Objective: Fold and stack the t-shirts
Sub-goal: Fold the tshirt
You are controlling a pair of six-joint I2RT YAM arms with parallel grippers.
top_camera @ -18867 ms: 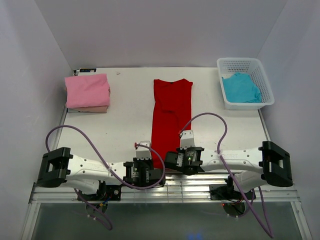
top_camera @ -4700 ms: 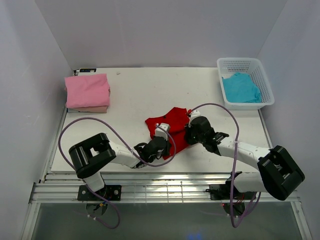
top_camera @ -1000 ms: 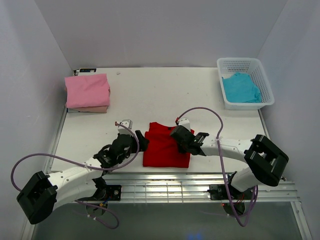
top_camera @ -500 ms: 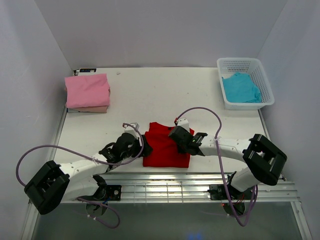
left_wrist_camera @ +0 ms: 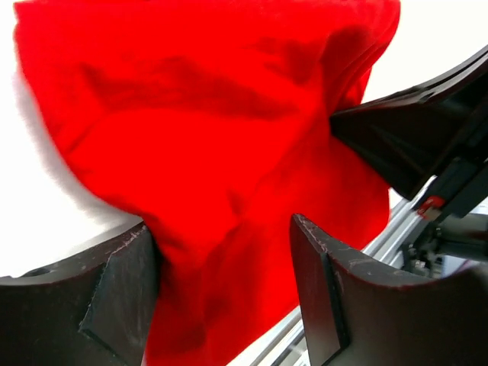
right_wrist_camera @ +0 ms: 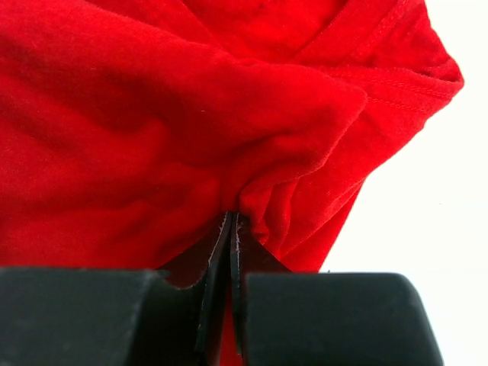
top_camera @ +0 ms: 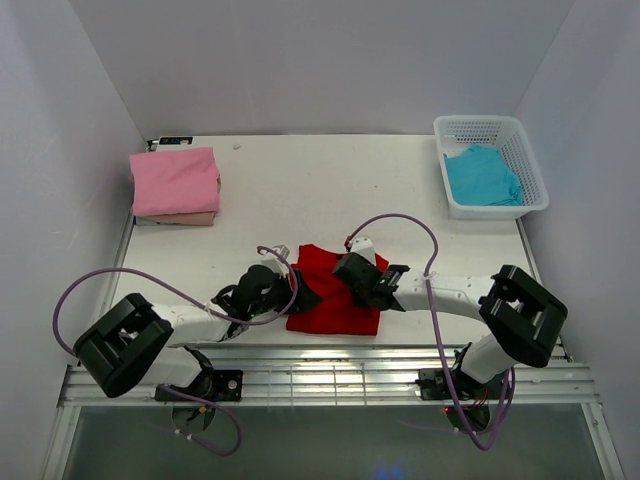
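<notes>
Pinching a bunched ridge of the red t-shirt (right_wrist_camera: 152, 114), the right gripper (right_wrist_camera: 231, 229) has its jaws pressed together on the cloth at the shirt's right side. The left gripper (left_wrist_camera: 221, 259) is spread wide, its jaws straddling the shirt's left side without clamping it. The shirt lies as a rough folded square at the middle of the table's (top_camera: 280, 190) near edge, its lower hem close to that edge.

The main risk, as I judge it, is lopsided handling. With only one side gripped, any lift or drag is likely to let the free layers slide and the fold fall open. The pinch itself gathers the fabric into creases, so the square could end up wrinkled or skewed. If the left jaws close on only the top layer, the lower layers may stay behind and peel apart. A pull toward the near edge could also tip the hem over it.

The stack of the pink t-shirt (top_camera: 175, 178) on the beige t-shirt (top_camera: 185, 218) sits at the far left corner, well apart, so a loose carry has a long way to unravel.
</notes>
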